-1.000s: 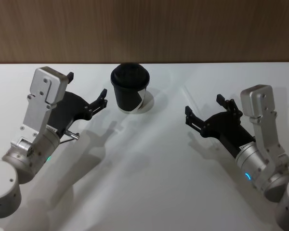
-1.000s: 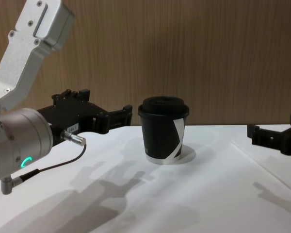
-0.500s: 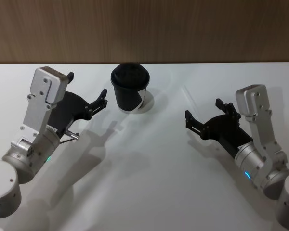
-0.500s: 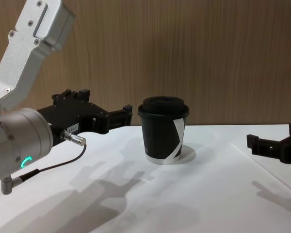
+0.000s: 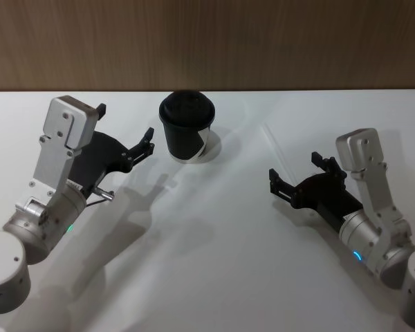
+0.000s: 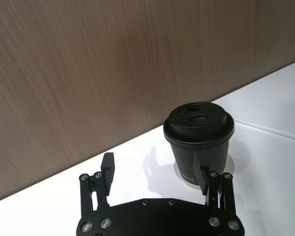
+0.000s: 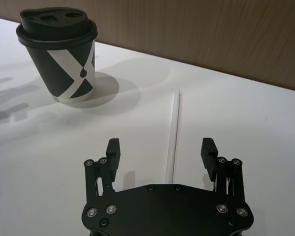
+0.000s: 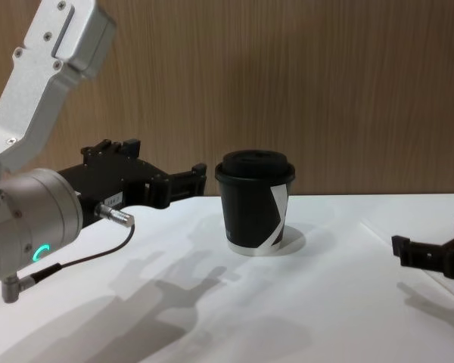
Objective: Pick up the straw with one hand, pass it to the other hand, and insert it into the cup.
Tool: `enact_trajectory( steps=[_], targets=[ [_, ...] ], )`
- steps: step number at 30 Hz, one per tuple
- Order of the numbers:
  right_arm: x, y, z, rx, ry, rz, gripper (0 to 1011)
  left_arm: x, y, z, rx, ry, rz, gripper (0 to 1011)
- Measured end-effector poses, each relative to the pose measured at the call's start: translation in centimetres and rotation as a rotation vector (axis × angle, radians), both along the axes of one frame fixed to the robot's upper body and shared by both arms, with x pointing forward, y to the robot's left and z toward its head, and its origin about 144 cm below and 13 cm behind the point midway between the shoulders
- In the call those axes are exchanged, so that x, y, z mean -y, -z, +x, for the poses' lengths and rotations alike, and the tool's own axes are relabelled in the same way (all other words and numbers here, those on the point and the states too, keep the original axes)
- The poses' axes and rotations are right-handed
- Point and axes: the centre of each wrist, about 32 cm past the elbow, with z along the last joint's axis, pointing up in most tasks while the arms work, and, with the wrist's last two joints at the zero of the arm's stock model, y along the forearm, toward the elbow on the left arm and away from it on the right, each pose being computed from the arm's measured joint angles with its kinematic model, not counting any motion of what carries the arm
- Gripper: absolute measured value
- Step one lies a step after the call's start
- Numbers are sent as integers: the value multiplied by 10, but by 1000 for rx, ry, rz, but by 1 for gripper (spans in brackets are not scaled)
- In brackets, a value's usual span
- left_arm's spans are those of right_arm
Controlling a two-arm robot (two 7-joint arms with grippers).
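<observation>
The black cup [image 5: 187, 129] with its domed lid stands upright at the table's far middle, and is also in the chest view [image 8: 255, 204]. The thin white straw [image 7: 174, 132] lies flat on the table to the cup's right, faint in the head view [image 5: 271, 140]. My right gripper [image 5: 295, 169] hovers open low over the straw's near end; in the right wrist view the straw runs between its spread fingers [image 7: 208, 149]. My left gripper [image 5: 124, 123] is open and empty, held above the table just left of the cup [image 6: 199, 140].
A wood-grain wall [image 5: 207, 41] closes off the back of the white table [image 5: 207, 263]. The cup stands directly on the tabletop.
My right gripper has dropped lower and drawn back toward me over the straw. The left arm, the cup and the straw have not moved.
</observation>
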Motion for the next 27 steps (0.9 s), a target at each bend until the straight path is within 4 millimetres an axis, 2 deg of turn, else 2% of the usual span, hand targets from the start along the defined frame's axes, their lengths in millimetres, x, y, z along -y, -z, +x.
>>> enact_trajectory(
  steps=[27],
  targets=[
    [11, 14, 6, -61, 6, -10, 1001, 0, 0, 0, 0, 0, 0, 1001]
  ],
)
